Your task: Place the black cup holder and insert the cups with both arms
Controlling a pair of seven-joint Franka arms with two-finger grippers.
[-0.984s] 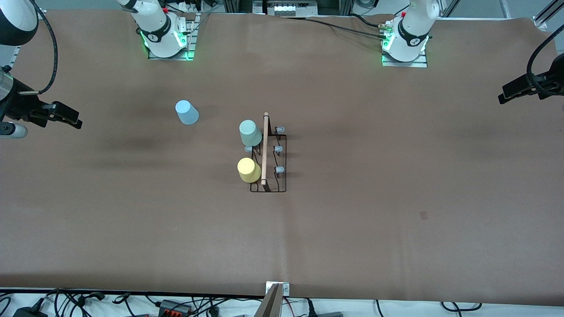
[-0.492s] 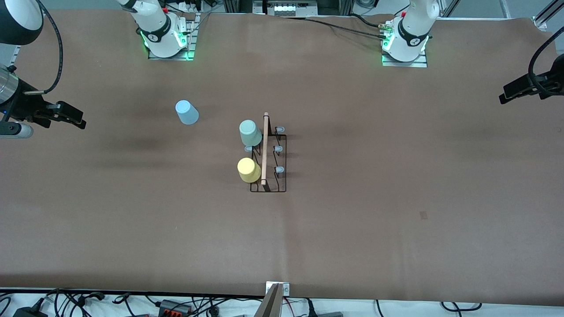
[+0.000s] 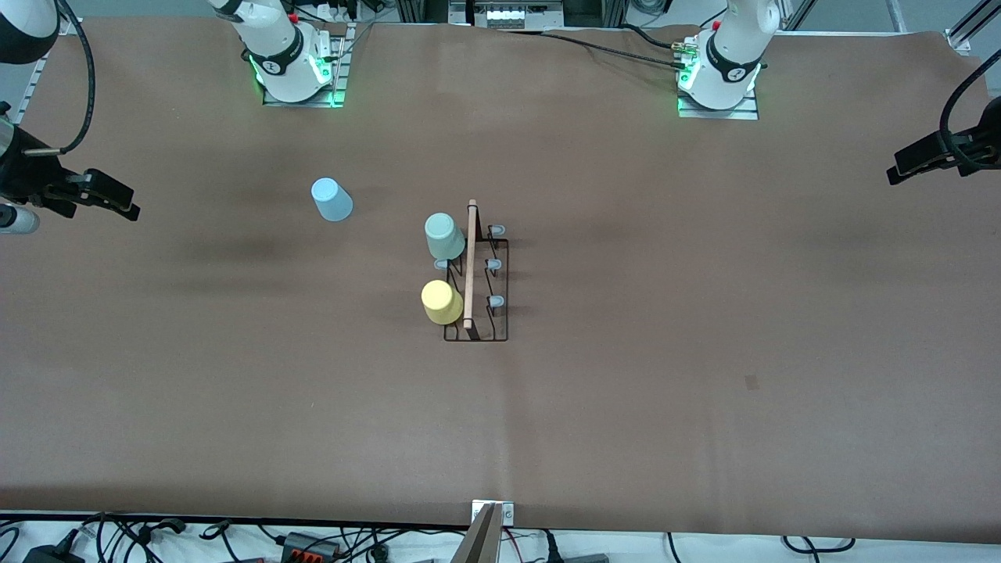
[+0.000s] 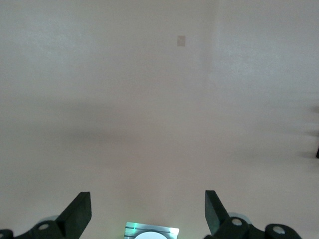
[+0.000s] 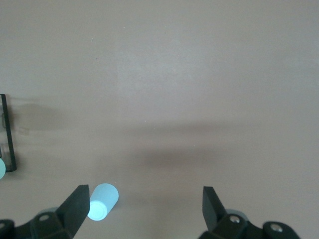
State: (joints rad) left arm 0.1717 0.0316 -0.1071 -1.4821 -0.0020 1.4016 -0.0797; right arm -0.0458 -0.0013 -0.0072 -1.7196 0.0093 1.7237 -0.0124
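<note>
The black cup holder (image 3: 500, 328) stands mid-table with its wooden handle (image 3: 470, 266) on top. A mint green cup (image 3: 444, 236) and a yellow cup (image 3: 442, 303) sit upside down on pegs on its side toward the right arm's end. The light blue cup (image 3: 331, 199) stands alone on the table, apart from the holder toward the right arm's end; it also shows in the right wrist view (image 5: 102, 201). My right gripper (image 3: 129, 209) (image 5: 144, 206) is open and empty, high over the table's end. My left gripper (image 3: 895, 170) (image 4: 147, 211) is open and empty, high over its own end.
The brown table cover (image 3: 704, 352) is bare around the holder. Three grey-tipped pegs (image 3: 493, 265) stand free on the holder's side toward the left arm's end. The holder's edge (image 5: 7, 134) shows in the right wrist view. Cables lie along the table's near edge.
My right gripper has shifted a little toward the table's end and toward the bases' side. The left gripper, the cups and the holder have hardly moved.
</note>
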